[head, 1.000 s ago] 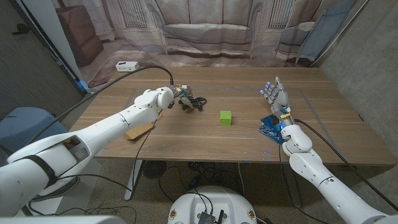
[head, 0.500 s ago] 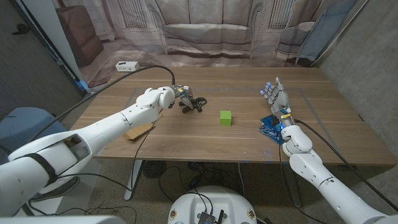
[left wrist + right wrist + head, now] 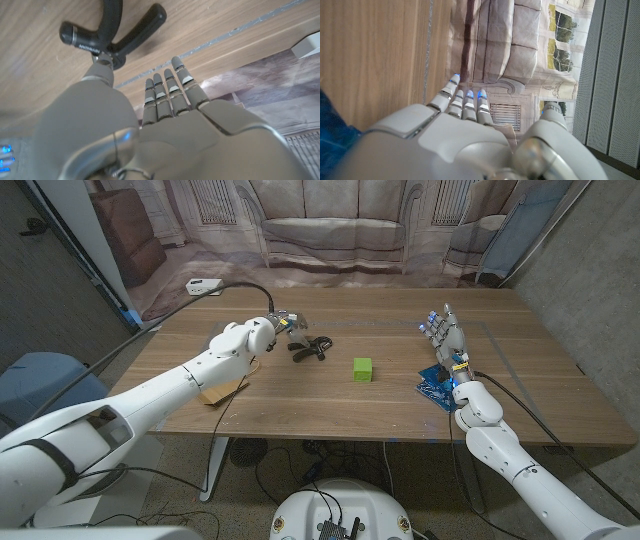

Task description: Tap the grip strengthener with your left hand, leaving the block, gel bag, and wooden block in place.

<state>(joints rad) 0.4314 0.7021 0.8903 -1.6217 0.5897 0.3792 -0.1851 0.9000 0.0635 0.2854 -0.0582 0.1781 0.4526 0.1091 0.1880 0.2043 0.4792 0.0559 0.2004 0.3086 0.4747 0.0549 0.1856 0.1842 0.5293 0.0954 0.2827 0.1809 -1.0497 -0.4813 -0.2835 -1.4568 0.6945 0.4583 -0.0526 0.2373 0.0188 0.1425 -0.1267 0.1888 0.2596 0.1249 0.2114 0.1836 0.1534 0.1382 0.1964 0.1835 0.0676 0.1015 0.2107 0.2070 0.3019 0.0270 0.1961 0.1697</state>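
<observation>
head view: wooden table [image 3: 300, 395] before a sofa backdrop [image 3: 330, 230], left hand [image 3: 285, 327] seemingly spread, empty.

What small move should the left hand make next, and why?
Probably ease the left hand away from the grip strengthener. Its fingers are open and straight, holding nothing, with the thumb tip seemingly at the tool's hinge. The green block sits apart, so a short retreat should disturb nothing.

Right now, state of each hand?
Left hand: open, fingers straight, holding nothing, beside the grip strengthener.
Right hand: open, fingers up, holding nothing, by the gel bag.
</observation>
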